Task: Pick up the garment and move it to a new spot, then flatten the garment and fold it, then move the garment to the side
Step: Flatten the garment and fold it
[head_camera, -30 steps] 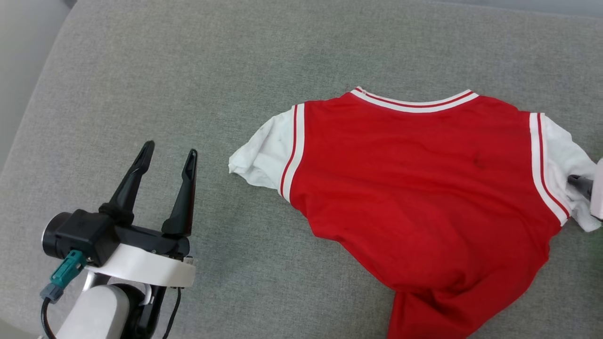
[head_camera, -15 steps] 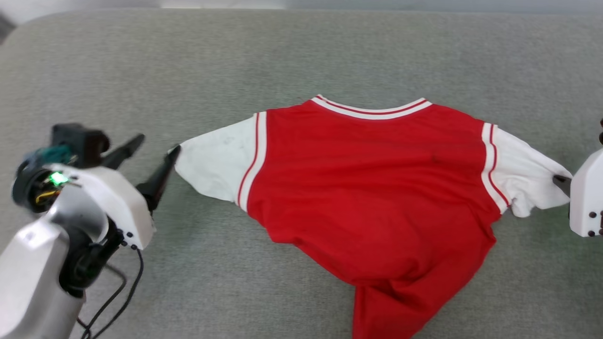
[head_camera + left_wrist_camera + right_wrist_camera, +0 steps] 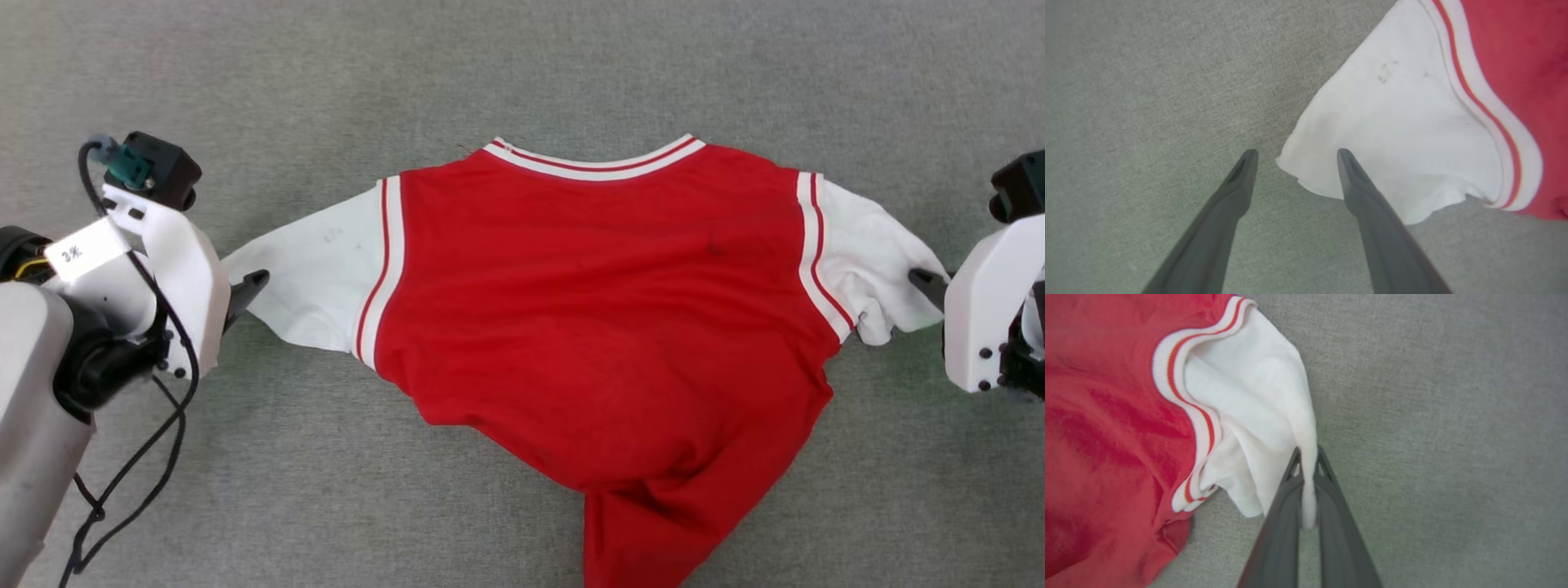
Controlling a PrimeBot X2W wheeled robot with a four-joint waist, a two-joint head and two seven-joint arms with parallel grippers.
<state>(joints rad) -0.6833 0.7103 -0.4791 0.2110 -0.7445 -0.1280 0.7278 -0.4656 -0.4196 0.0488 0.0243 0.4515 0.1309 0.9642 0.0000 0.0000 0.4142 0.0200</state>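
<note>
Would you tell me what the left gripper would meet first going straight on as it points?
Probably the white sleeve: its corner lies just ahead of the open left gripper, though height is unclear.

Open grey fabric surface (image 3: 522, 65) on every side of the spread garment (image 3: 596, 310)

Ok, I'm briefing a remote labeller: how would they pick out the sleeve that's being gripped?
On the grey fabric surface lies a red jersey-style T-shirt, collar away from the robot. The gripped sleeve is the white one on the robot's right, pinched at its edge by the right gripper. The other sleeve lies loose, the left gripper open at its corner.
</note>
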